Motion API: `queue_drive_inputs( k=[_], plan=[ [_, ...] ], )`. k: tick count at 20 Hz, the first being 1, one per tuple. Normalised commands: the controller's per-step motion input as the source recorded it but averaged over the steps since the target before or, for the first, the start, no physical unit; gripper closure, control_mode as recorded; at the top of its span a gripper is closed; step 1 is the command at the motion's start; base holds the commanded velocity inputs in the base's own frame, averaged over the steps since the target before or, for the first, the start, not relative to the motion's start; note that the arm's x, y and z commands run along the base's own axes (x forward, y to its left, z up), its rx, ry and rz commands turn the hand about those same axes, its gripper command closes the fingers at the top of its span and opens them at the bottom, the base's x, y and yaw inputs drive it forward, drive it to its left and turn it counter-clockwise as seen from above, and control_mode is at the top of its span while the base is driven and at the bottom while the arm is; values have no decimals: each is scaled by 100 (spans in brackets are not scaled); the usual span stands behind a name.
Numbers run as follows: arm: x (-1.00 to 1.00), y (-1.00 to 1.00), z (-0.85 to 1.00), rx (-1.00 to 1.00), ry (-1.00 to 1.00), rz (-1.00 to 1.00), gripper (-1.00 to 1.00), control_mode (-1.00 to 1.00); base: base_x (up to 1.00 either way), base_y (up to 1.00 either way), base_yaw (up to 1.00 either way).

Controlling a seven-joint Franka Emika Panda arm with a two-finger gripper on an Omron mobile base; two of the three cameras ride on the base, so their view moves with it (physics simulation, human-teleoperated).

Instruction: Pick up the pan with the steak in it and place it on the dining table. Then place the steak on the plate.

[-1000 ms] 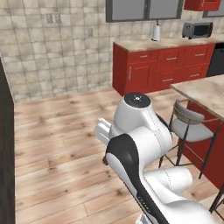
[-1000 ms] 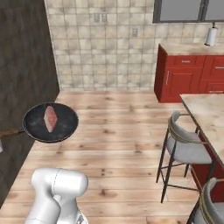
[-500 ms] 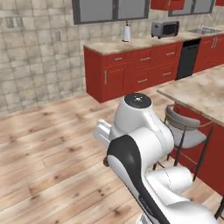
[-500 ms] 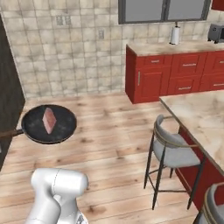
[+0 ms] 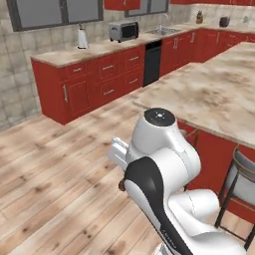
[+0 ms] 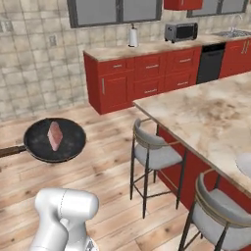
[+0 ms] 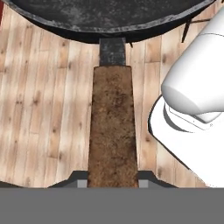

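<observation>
Pan (image 6: 55, 140): we hold it level above the wood floor, well apart from the table (image 6: 211, 112).
Gripper (image 7: 113, 180): clenched on the handle (image 7: 113, 127).
Steak (image 6: 55, 135): loose in the pan's middle.
Plate (image 6: 244, 163): at the table's near edge.
Risk: any tilt or jolt may slide the steak off; stools (image 6: 153, 153) may catch the pan.

Glossy white arm (image 5: 164, 164), blk joints
</observation>
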Motion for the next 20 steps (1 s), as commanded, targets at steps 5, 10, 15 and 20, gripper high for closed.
queue_drive_inputs(
  k=[5, 10, 15, 20],
  plan=[
    [0, 0, 0, 0, 0, 0, 100, 100, 2, 29, -50],
    [0, 0, 0, 0, 0, 0, 100, 100, 2, 29, -50],
    [0, 0, 0, 0, 0, 0, 100, 100, 2, 29, -50],
    [0, 0, 0, 0, 0, 0, 100, 100, 1, 29, -50]
  ],
)
